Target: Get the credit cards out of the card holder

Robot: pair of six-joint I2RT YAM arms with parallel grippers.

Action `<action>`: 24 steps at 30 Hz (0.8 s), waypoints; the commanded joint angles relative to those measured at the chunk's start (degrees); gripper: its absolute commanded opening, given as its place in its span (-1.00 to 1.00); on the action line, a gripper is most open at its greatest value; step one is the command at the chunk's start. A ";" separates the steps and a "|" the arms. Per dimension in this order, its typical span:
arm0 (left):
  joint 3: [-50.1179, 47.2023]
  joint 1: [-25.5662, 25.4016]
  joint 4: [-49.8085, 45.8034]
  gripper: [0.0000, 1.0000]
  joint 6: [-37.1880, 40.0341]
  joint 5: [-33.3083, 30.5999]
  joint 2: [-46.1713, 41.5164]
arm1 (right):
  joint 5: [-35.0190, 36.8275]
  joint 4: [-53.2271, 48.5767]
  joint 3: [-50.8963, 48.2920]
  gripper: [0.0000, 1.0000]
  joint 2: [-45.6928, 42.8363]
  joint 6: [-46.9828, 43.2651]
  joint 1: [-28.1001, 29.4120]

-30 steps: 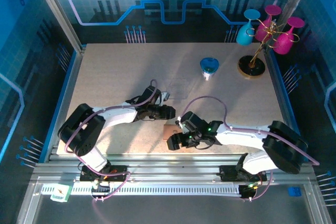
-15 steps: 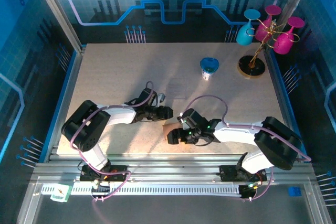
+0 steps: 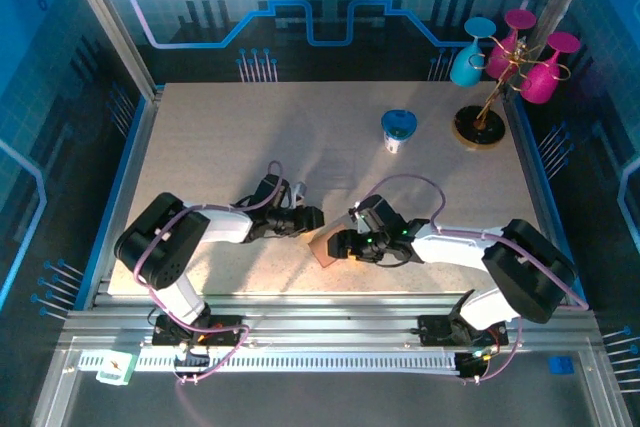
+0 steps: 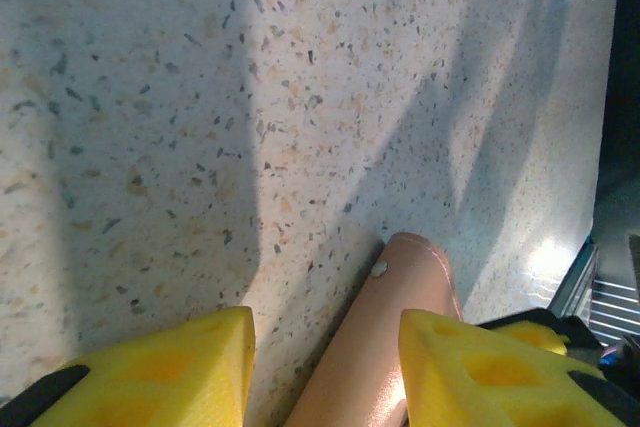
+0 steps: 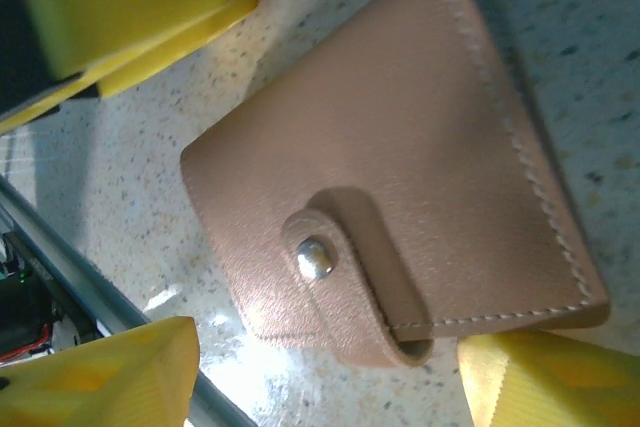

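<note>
My right claw (image 5: 325, 372) hangs released astride the snapped-shut tan card holder (image 5: 420, 147) on the table (image 3: 220, 147) near its front edge, while my left claw (image 4: 325, 347), also released, has the holder's edge just beside one yellow finger (image 4: 480, 367).

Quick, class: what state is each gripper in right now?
Left gripper: open, card holder between its fingers, not clamped.
Right gripper: open over the card holder.

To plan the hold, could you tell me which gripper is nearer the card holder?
Right, narrowly: the right gripper straddles the card holder; the left gripper sits at its far edge.
</note>
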 commanded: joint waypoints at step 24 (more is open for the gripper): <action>-12.32 -1.37 5.57 -0.33 -9.50 1.59 -9.09 | -4.12 -1.88 10.70 -0.02 8.94 -6.40 -4.73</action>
